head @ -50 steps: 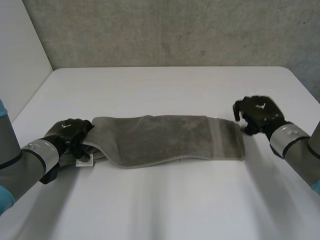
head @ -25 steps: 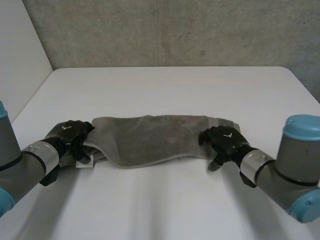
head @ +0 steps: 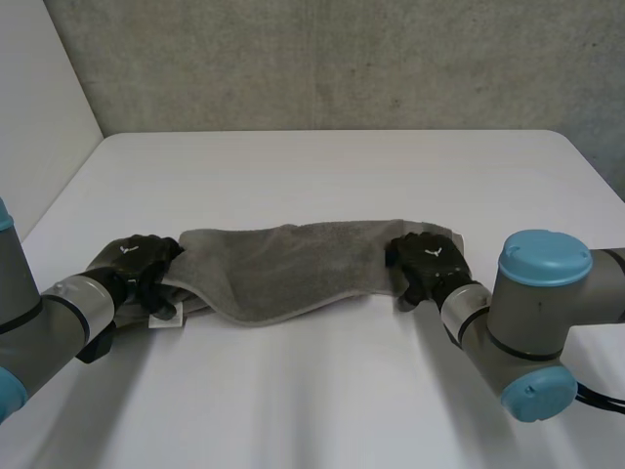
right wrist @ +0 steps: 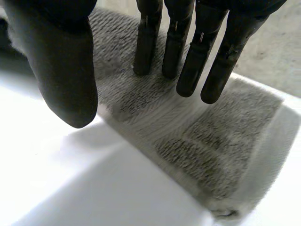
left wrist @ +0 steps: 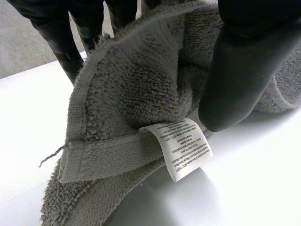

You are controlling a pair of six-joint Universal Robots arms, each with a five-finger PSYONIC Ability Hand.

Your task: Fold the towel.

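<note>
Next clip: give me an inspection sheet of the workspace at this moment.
Surface: white table.
Job's things: grey towel, a long folded strip lying across the table; white label at the end the left hand holds.
Clutter: nothing seen.
Hands: left hand pinches one end of the towel between thumb and fingers; right hand is open, straight fingers on top of the other end, thumb beside the towel's edge.
Cables: black cables by the right arm, over the table's right side.
Surroundings: concrete wall behind the table.

left robot hand [left wrist: 240, 80] pinches towel [left wrist: 136, 89] corner beside label [left wrist: 183, 150].
</note>
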